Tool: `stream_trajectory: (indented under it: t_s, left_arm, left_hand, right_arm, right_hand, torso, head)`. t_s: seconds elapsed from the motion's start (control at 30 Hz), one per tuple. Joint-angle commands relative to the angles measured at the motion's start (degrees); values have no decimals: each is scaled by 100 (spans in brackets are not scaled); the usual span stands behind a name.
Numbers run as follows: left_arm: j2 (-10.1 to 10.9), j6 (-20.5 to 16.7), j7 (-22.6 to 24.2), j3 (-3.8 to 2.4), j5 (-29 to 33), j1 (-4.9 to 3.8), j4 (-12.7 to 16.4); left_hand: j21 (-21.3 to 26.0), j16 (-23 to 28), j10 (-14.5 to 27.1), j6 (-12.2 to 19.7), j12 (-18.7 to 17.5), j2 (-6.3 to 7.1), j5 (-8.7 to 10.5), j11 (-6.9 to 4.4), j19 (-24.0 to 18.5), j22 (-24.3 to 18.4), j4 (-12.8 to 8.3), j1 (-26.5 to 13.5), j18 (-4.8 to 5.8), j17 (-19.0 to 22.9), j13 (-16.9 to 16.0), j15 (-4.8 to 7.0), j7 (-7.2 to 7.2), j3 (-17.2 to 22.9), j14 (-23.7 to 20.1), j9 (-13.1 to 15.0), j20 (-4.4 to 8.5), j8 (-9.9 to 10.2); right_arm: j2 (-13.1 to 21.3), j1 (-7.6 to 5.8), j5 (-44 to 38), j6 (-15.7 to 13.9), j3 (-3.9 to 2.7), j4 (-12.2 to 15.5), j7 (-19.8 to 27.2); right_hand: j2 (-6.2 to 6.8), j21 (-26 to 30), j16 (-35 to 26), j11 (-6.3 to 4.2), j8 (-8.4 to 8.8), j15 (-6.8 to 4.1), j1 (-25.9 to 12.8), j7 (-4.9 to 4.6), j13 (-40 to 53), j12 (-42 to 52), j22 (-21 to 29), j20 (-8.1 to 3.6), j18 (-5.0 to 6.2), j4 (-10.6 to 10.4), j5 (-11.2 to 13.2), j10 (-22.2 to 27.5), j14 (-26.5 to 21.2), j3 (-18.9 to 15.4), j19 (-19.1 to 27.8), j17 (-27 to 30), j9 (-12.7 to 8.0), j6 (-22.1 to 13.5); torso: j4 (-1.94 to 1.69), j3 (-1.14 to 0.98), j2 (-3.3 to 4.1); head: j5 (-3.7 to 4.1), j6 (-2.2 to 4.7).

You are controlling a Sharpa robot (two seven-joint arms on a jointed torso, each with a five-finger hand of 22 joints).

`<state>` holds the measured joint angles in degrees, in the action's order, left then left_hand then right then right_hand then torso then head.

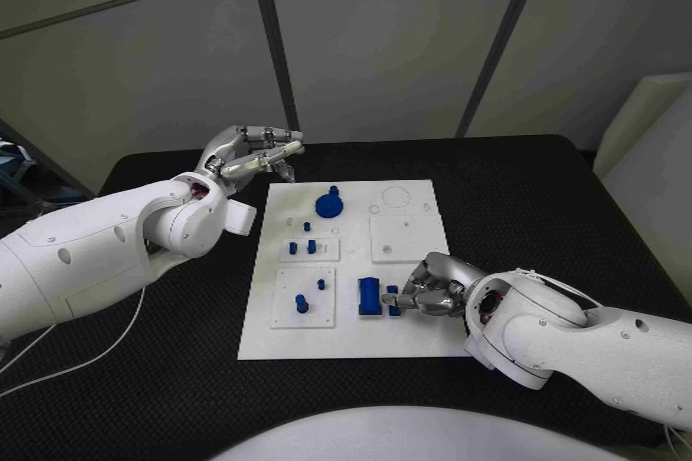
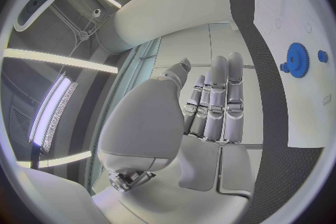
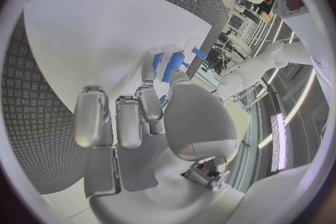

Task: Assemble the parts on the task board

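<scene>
The white task board [image 1: 346,326] lies mid-table. A blue gear [image 1: 330,203] sits near its far edge, with small blue pegs [image 1: 302,247] below it and another peg [image 1: 302,303] on the near left plate. A blue block [image 1: 371,296] stands near the board's middle. My right hand [image 1: 428,288] hovers over the board's near right part, and its shut fingertips are above a small blue part [image 1: 392,299] beside the block; the right wrist view shows the blue pieces [image 3: 173,65] at the fingertips [image 3: 148,74]. My left hand [image 1: 257,151] hovers off the board's far left corner, fingers [image 2: 218,98] apart, holding nothing. The gear [image 2: 297,58] shows beyond it.
Three raised white plates [image 1: 405,238] [image 1: 306,311] sit on the board, with an engraved circle [image 1: 398,195] at its far right. Black textured table [image 1: 548,211] surrounds the board. A pale object [image 1: 652,171] stands by the table's right edge.
</scene>
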<state>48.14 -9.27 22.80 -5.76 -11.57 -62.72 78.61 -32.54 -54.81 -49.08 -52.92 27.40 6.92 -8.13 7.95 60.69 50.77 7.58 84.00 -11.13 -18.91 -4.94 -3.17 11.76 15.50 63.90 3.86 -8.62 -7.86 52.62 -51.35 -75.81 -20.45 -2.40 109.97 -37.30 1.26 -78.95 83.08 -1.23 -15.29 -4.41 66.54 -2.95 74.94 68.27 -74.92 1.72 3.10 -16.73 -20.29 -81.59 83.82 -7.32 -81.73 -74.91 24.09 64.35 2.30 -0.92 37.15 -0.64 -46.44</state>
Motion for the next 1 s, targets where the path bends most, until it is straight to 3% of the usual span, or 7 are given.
stream_trajectory:
  t_s: [0.03, 0.23, 0.47, 0.53, 1.0]
  left_arm:
    - [-10, 33, 38, -4, 22, -7, -9]
    - [-22, 36, 36, -3, 22, -7, -20]
    - [-26, 35, 31, -3, 22, -7, -27]
    - [-24, 34, 30, -3, 22, -7, -28]
    - [-23, 36, 10, -3, 22, -7, -32]
  left_hand:
    - [30, -31, 40, 50, 19, 10, -16, 4, -3, -7, -29, 42, 67, 8, 6, 3, 0, -8, -24, 6, -8, -31]
    - [30, -31, 40, 50, 19, 10, -16, 4, -3, -7, -29, 42, 67, 8, 6, 3, 0, -8, -24, 6, -8, -31]
    - [30, -31, 40, 50, 19, 10, -16, 4, -3, -7, -29, 42, 67, 8, 6, 3, 0, -8, -24, 6, -8, -31]
    - [30, -31, 40, 50, 19, 10, -16, 4, -3, -7, -29, 42, 67, 8, 6, 3, 0, -8, -24, 6, -8, -31]
    - [30, -31, 40, 50, 19, 10, -16, 4, -3, -7, -29, 42, 67, 8, 6, 3, 0, -8, -24, 6, -8, -31]
  right_arm:
    - [45, -5, -48, 37, 0, 40, 146]
    - [92, -5, -68, 152, 0, 30, 161]
    - [69, -5, -108, 327, 0, -5, 221]
    - [55, -5, -112, 339, 0, -21, 230]
    - [-67, -6, -1, 270, -1, -374, 248]
  right_hand:
    - [-3, -18, 32, -5, -26, -36, 25, 11, 54, 30, -67, 0, 34, 32, 2, -46, 426, -33, -36, -543, 13, -9]
    - [-4, -13, 28, -14, -43, -45, 430, 16, 59, 20, -67, -8, 35, 200, 19, -39, 425, -9, -34, -540, 28, -33]
    - [-48, 3, 22, -17, -63, -49, 1010, 18, 59, -4, -57, -14, 38, 495, 679, -26, 423, 50, -22, -539, 43, -50]
    - [-66, 6, 23, -16, -66, -48, 1055, 18, 58, -10, -55, -13, 38, 516, 761, -24, 424, 51, -20, -542, 43, -52]
    - [-195, -13, 42, -13, -79, -44, 993, 15, 100, 47, -84, -9, 32, 433, 789, -55, 431, 27, -36, -571, 46, -39]
  torso:
    - [9, 0, -5]
    - [-6, 3, -5]
    - [-13, 5, 5]
    - [-9, 6, 4]
    - [-9, 3, 8]
  head:
    - [6, -1]
    - [21, 7]
    - [12, 8]
    - [7, 10]
    - [3, -13]
